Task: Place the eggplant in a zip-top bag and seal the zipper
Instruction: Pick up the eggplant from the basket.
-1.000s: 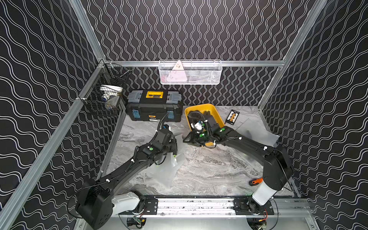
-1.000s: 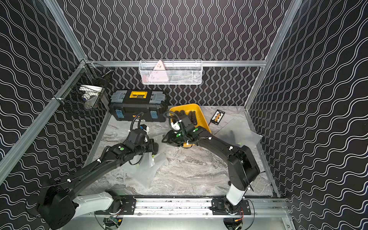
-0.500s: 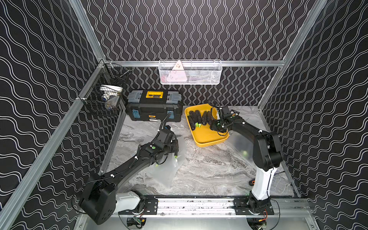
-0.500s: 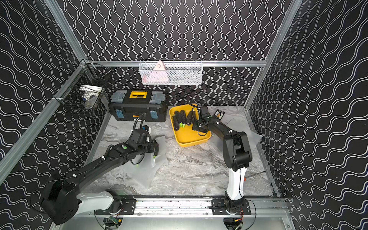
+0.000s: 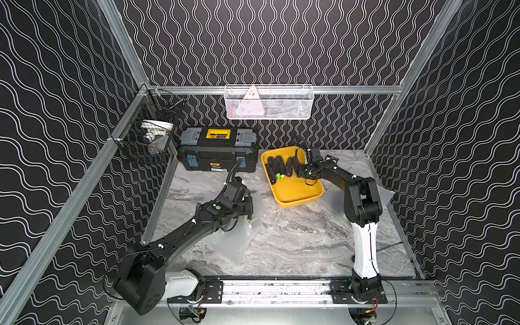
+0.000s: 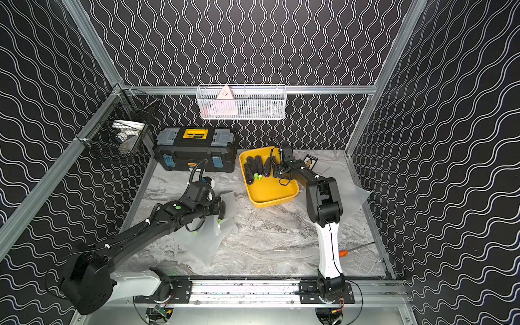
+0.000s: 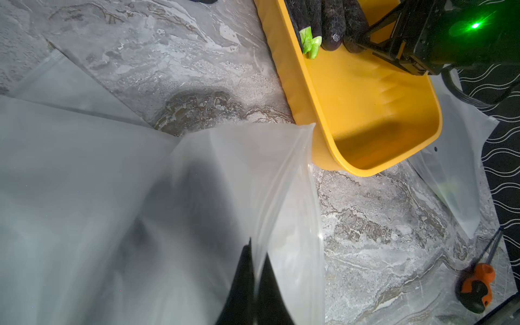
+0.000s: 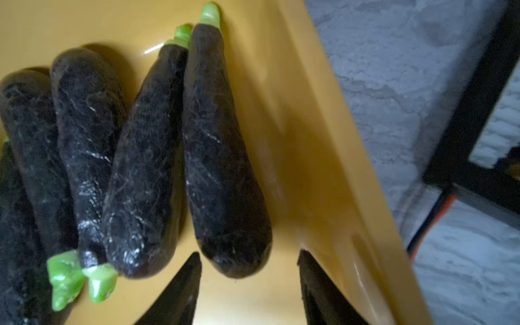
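The grey marble table (image 5: 295, 242) carries a clear zip-top bag (image 5: 233, 244) on its left half, crumpled and partly lifted under the left arm. The left gripper (image 7: 254, 254) has its fingers pressed together on an edge of that bag, and the left wrist view shows the plastic sheet running up between them. Toward the back of the table, right of a black toolbox (image 5: 218, 153), sits a yellow tray (image 5: 298, 194), near the bag but not touching its pinched edge. The right gripper (image 8: 250, 253) is down inside the tray with its jaws spread, clamping nothing. A cluster of dark eggplants (image 5: 277, 167) lies side by side at the tray's far end. The nearest eggplant (image 8: 222, 157) is the one closest to the tray wall. Its rounded end sits at the mouth of the gap between the spread fingers, and its green stem points away from the gripper.
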`<state>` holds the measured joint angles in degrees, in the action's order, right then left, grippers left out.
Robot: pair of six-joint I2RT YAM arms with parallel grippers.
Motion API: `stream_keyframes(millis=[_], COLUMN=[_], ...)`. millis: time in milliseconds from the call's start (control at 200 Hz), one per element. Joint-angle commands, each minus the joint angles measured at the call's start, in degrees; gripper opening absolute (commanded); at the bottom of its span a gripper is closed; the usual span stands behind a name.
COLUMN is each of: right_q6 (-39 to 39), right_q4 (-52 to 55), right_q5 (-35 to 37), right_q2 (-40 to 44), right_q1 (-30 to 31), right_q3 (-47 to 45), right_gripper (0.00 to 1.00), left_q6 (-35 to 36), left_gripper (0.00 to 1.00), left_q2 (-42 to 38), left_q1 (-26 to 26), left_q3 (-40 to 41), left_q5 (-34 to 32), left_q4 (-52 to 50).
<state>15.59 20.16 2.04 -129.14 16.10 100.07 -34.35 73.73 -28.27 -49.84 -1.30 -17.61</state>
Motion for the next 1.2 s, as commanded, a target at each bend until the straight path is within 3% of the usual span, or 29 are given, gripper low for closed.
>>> stream_keyframes(millis=[0,220,425,575,706,796,1051,1196], right_q6=[-0.6,1.8,1.2,1.8,1.4,1.0,-0.5,-0.2], right_q4=[-2.3,-6.4,-4.3,-4.7,-5.2,-5.6,-4.2,-4.2], right_q5=[-1.1,-1.6,-2.1,-2.9,-3.9,-4.2,-5.1,-7.4], right_q2=[-0.7,-0.5,-5.0,-5.8,-5.2,-3.9,1.7,9.2], right_q1=[0.0,0.1,0.0,0.0,0.1,0.0,0.1,0.2], right_q3=[1.4,0.4,5.7,5.9,5.1,4.3,2.5,-2.3], right_gripper=[0.58,0.59,0.57,0.52,0.39,0.29,0.23,0.23], left_q6=[0.7,1.5,1.7,1.9,2.1,2.5,2.4,2.8], left_gripper=[0.00,0.00,0.00,0.00,0.00,0.00,0.00,0.00], left_q2=[0.4,0.4,0.7,0.7,0.8,0.4,-0.9,-0.9], left_q1=[0.1,0.1,0.1,0.1,0.1,0.1,0.3,0.6], left_q3=[-0.8,-2.1,-2.3,-2.6,-3.1,-3.3,-2.8,-3.1], left_q5=[-0.2,-1.1,-1.0,-1.1,-1.1,-1.3,-1.6,-1.1], left_q4=[0.4,-1.1,-1.3,-1.6,-1.9,-2.3,-3.0,-3.3])
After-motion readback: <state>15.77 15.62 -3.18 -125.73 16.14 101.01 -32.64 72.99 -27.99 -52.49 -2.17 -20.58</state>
